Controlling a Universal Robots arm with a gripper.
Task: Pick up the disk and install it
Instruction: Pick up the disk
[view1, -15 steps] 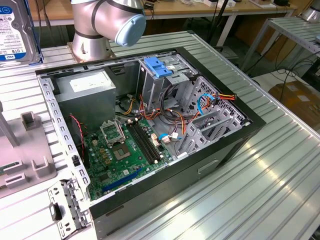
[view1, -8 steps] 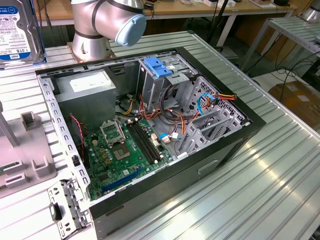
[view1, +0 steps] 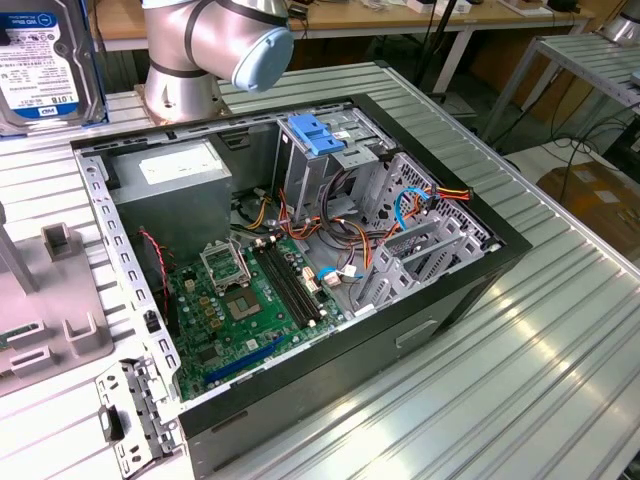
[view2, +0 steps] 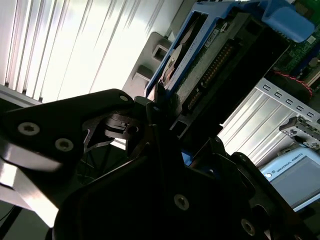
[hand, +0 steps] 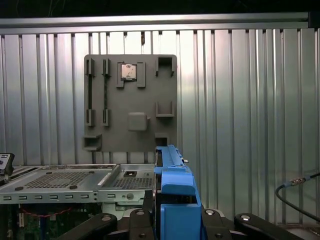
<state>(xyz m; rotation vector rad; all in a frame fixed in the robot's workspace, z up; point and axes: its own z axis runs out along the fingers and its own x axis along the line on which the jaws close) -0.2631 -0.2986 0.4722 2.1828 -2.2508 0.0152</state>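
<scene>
Evidently the pick-up is done: the gripper (hand: 176, 212) is clamped on the disk (view1: 40, 60), its black fingers (hand: 145, 225) gripping the blue side rails in the first wrist view. In the exterior view the disk hangs upright at the far left, well apart from the open computer case (view1: 440, 290). Installing is not yet done. By my judgement, it calls for bringing the disk to the drive cage (view1: 335, 175) at the case's far side, with its rails lined up squarely with the bay.
</scene>
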